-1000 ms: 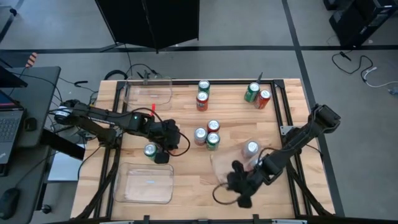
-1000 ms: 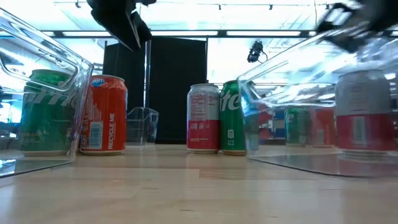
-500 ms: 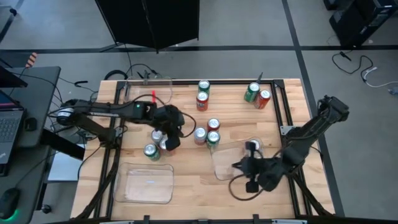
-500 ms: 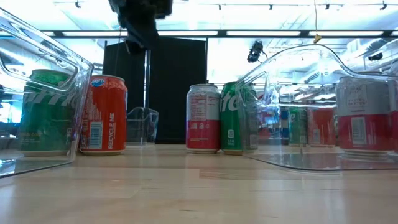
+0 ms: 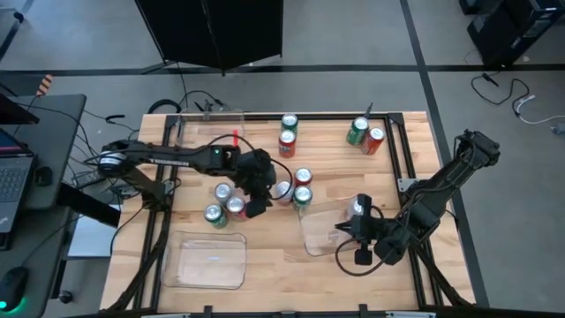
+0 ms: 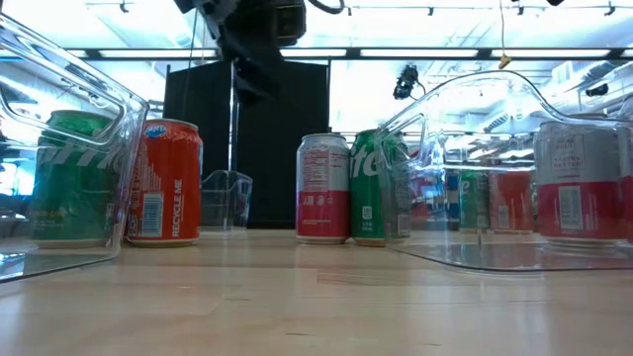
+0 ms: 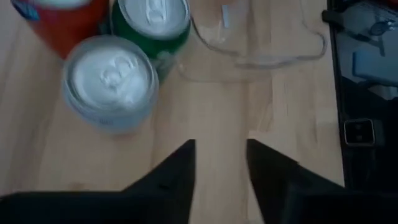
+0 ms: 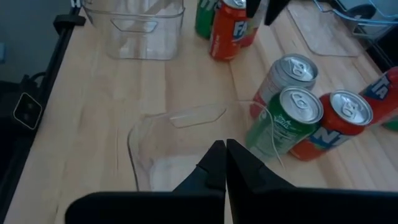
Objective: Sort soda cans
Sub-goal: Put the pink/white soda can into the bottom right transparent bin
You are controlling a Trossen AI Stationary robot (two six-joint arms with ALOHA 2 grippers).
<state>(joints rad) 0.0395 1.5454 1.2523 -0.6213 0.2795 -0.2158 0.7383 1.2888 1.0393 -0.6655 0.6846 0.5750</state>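
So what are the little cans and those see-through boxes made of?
The soda cans look like thin metal, probably aluminium: their tops are shiny silver with pull tabs, and the sides are glossy paint. The trays look like clear hard plastic, since you can see the wooden table straight through them and their rims glint.

"RECYCLE ME" printed vertically in white on the red can point(image 6: 163, 181) at left, a partial green-can logo "rite" on the green can point(image 6: 74, 178) behind the clear tray wall point(image 6: 119, 119), small unreadable print on the silver-white can point(image 6: 322, 188) at center
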